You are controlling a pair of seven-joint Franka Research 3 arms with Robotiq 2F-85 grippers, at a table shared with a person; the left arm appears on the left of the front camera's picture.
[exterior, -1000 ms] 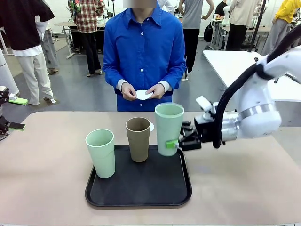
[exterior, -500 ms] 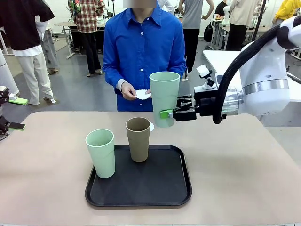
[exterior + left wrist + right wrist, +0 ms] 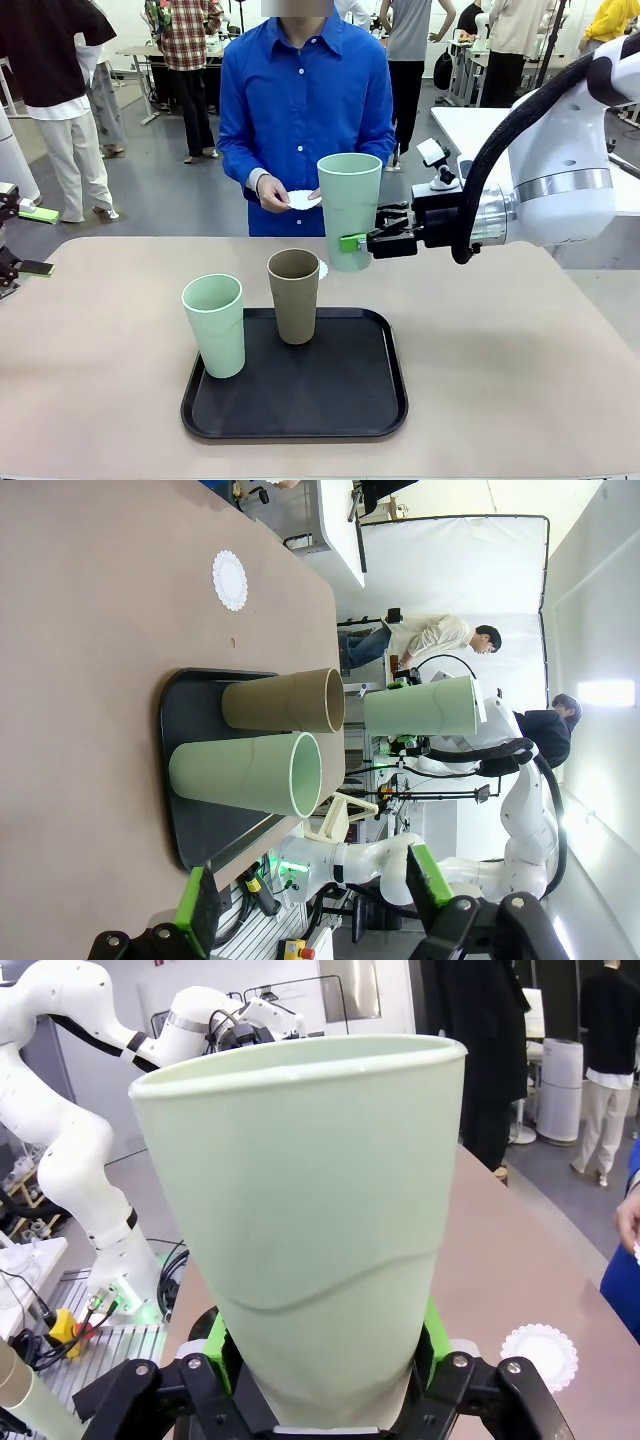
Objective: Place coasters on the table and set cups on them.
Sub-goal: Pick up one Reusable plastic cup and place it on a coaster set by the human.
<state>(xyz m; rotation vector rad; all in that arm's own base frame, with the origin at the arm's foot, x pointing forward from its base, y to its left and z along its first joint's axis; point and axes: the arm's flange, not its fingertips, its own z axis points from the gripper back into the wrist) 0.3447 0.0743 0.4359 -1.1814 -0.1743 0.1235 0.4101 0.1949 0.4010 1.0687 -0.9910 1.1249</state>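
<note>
Right arm (image 3: 560, 185): enters from right side, forearm roughly level, wrist turned sideways toward middle.
Right gripper (image 3: 352, 243): well above table (image 3: 520, 360), 2 fingers horizontal, jaws clamped on lower part of upright mint cup (image 3: 350, 205).
Right wrist view: green pads (image 3: 222, 1345) pressed on opposite sides of cup near its base.
Left gripper (image 3: 308, 895): raised at table's left edge, jaws spread wide, nothing between 2 fingers.
Left arm (image 3: 60, 1130): bent, off to the side, well apart from right gripper.
</note>
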